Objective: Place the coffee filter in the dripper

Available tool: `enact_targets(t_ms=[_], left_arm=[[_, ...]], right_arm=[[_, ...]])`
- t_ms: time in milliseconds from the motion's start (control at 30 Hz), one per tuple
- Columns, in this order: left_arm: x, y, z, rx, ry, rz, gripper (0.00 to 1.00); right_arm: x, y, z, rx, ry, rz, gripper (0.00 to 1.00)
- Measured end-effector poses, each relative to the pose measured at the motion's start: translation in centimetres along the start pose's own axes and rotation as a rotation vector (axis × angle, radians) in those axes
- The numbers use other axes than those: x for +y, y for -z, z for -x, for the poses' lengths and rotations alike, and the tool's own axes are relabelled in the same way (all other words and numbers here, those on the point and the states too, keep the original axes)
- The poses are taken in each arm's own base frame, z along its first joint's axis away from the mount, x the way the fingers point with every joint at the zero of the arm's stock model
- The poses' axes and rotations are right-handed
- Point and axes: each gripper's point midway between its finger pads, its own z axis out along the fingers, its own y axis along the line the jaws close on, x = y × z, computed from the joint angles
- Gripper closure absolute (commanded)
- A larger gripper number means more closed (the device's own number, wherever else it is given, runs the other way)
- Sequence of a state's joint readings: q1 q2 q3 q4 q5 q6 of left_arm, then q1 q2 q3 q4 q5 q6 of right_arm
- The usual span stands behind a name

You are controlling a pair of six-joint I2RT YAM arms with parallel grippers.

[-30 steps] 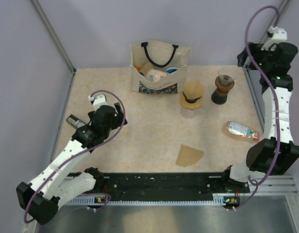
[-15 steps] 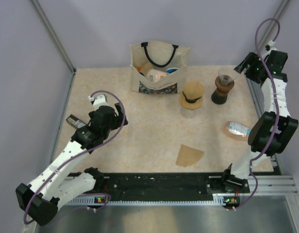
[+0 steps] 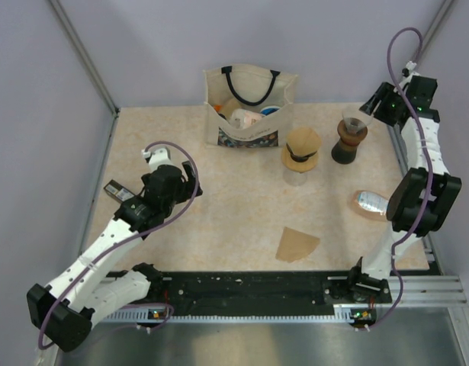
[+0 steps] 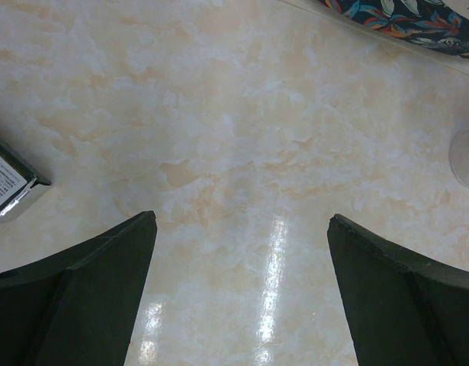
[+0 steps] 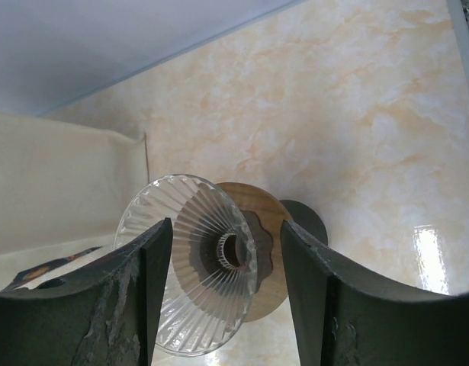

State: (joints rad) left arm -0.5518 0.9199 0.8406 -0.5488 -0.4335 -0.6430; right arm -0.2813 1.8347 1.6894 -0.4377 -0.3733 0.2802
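Note:
The coffee filter (image 3: 297, 244), a flat light-brown paper wedge, lies on the table near the front edge. The dripper (image 3: 354, 124), a clear bluish ribbed funnel on a tan wooden ring, stands on a dark brown hourglass stand (image 3: 346, 146) at the back right. My right gripper (image 3: 373, 109) is half open and closing, right beside the funnel. In the right wrist view its fingers (image 5: 226, 227) straddle part of the dripper (image 5: 200, 282), the left finger in front of the rim. My left gripper (image 3: 187, 183) is open and empty over bare table (image 4: 242, 221).
A cream tote bag (image 3: 249, 107) with items stands at the back. A tan cone-shaped thing with a dark band (image 3: 301, 149) sits on a clear glass cup. A plastic bottle (image 3: 375, 203) lies at the right. A dark packet (image 3: 118, 191) lies left.
My right arm has swung in from the back right corner and brought its half-open gripper up to the dripper. The left arm has barely moved.

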Motion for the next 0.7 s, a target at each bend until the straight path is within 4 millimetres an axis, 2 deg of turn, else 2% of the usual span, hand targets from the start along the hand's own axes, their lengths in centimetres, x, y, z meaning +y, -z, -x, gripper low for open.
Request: enact_targets(t_ms=[200,333,467,600,700], left_arm=[[0.1,0.0,-0.1,0.002,-0.009,0.002,0.01],[0.1,-0.1,-0.1,0.003,-0.012,0.002,0.01],[0.2,-0.1,-0.2,0.005,-0.014,0.004,0.01],[0.6,-0.4,-1.1,0.020,-0.022,0.016,0.01],[1.0,-0.6,-1.7,0.033,-0.030,0.025,0.01]], right_arm=[[0.5,-0.4,-0.1,0.006,0.026,-0.021,0.48],[-0.2,-0.4,-0.6,0.023,0.030,-0.053,0.49],[-1.2,-0.8,-1.3,0.050,0.042,-0.095,0.57],[-1.7,-1.1,-2.1,0.076,0.048,-0.116,0.59],[-1.5,-1.1,-2.3,0.084,0.057,-0.116,0.68]])
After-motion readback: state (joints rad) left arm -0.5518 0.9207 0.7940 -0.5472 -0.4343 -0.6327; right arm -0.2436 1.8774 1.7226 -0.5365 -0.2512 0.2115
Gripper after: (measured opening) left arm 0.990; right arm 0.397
